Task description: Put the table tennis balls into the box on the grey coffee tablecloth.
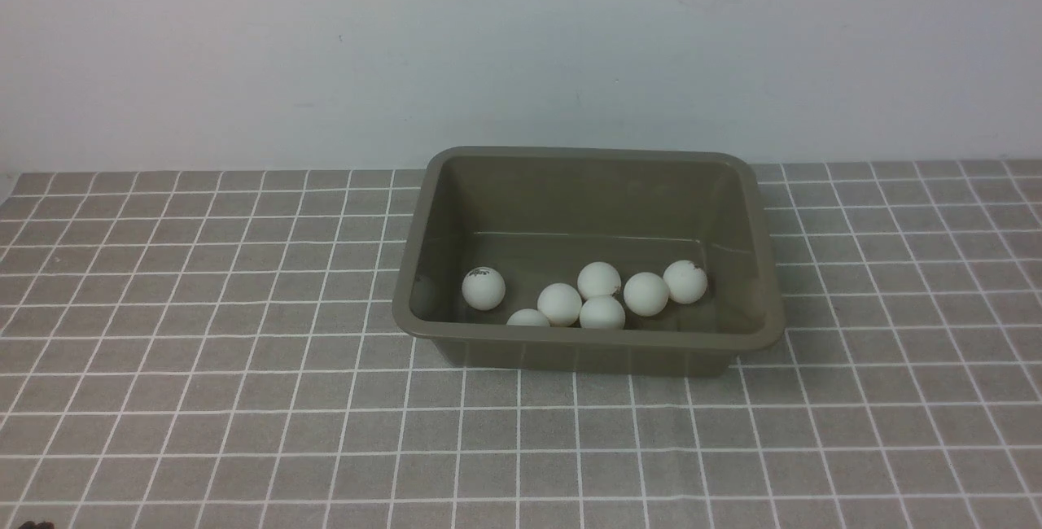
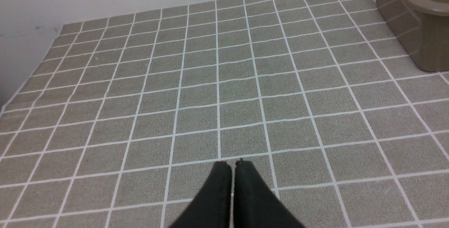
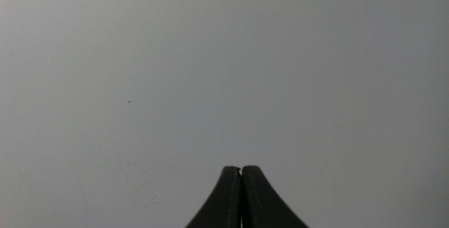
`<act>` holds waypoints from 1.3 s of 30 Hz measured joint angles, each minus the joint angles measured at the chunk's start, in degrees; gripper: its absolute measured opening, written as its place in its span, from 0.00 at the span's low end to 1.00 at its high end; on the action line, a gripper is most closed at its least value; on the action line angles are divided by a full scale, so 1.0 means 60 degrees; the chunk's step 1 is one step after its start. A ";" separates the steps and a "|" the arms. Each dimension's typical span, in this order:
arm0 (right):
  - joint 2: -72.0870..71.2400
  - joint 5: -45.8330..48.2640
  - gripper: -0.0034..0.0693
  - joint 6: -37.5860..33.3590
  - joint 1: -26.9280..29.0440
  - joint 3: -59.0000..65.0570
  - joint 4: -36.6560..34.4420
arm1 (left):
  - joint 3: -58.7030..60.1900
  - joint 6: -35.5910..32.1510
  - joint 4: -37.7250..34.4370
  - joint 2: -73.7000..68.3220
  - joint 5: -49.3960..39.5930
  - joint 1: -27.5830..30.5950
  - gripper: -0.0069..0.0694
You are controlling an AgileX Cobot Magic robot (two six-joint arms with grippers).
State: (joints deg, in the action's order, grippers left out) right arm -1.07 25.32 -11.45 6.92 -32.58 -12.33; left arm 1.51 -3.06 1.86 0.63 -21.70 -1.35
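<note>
The box [image 1: 588, 187] sits on the cloth [image 1: 203, 399] just right of the middle of the front view, its long sides running across the view and its far wall close to the pale wall [image 1: 521, 41] behind the bench. All seven balls [image 1: 600, 280] lie inside it, gathered toward the near wall. Taking the box floor as a clock face seen from the front, one ball [image 1: 483, 287] with a dark mark on top rests alone at about 8 o'clock. One ball [image 1: 528, 318] at 7 o'clock is half hidden by the near rim, with another ball [image 1: 560, 303] touching or nearly touching it. A further ball [image 1: 602, 313] lies at 6 o'clock, right against the one above it. Two more, a plain ball [image 1: 645, 294] and a marked ball [image 1: 685, 281], run out toward 4 o'clock, side by side.

Only a dark bit of the left arm shows in the front view, at the bottom left corner. In the left wrist view the left gripper [image 2: 233, 163] has its fingers [image 2: 219, 193] pressed together on nothing, hanging over bare cloth, with a corner of the box at the frame's edge. In the right wrist view the right gripper [image 3: 241, 167] also has its fingers [image 3: 257, 200] together and empty, facing only the plain wall.
</note>
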 joint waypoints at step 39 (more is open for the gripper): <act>0.0008 -0.0696 0.03 0.3038 -0.1331 0.5640 0.3335 | 0.0000 0.0000 -0.0012 0.0000 0.0000 -0.0008 0.09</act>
State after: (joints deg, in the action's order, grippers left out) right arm -1.02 21.15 6.78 -1.07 1.26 7.68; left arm 1.51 -3.06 1.79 0.63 -21.70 -1.40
